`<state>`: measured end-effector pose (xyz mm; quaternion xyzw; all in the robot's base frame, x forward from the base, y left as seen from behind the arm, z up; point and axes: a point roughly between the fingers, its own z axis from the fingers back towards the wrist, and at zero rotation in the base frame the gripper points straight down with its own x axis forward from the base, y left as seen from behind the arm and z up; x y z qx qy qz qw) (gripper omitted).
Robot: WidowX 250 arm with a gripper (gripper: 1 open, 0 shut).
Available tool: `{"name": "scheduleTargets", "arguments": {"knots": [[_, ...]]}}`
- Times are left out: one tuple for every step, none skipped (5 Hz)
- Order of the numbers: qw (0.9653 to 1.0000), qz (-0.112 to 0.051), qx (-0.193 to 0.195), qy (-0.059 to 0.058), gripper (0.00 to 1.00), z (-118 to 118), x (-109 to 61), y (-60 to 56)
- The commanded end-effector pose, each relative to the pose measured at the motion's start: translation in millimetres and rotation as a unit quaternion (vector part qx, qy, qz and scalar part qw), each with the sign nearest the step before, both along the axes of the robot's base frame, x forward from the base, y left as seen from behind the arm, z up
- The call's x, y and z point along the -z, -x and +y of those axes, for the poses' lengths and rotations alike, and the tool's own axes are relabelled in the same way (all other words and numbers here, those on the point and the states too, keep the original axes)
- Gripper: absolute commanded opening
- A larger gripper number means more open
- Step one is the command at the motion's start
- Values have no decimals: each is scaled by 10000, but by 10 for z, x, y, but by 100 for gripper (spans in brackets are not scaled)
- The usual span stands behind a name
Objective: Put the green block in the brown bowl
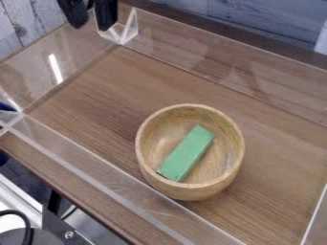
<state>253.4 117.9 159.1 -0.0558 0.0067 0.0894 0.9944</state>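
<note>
Camera view, looking down at an angle on a wooden bench with clear plastic walls around it. Near the middle, slightly toward the lower right, sits the bowl, round, light brown, with visible grain and a thick rim. It looks rigid and stable, and sits flat on the bench.

At the top left corner, partly cut off by the picture edge, is the gripper, dark and well apart from the bowl. Only its lower part shows; the jaws appear apart, and nothing can be seen between them.

Inside the bowl lies the block, bright green, flat and elongated. It rests on the bowl's inner floor, leaning a little up the curved side, and touches nothing else. Its long axis runs diagonally, from lower left to upper right in the picture, with the upper right end sitting a little higher. A broad face points up.

Judging by its look, the block is light, stiff and smooth, not fragile, perhaps a little slippery. If it needed taking up again, the surest hold would be across its narrow width at mid-length, jaws on the two long edges, coming straight down so as to clear the rim. As things lie, the task looks complete.
</note>
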Motion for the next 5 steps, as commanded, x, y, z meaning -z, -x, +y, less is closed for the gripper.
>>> {"name": "scheduleTargets", "arguments": {"knots": [[9994, -277, 121, -148, 100, -52, -129, -47], [9992, -253, 283, -141, 100, -169, -94, -67], [9984, -288, 464, -131, 100, -278, -98, -123], [9978, -355, 550, -124, 100, -315, -88, -205], [9980, -352, 495, -153, 100, -235, -49, -225]]}}
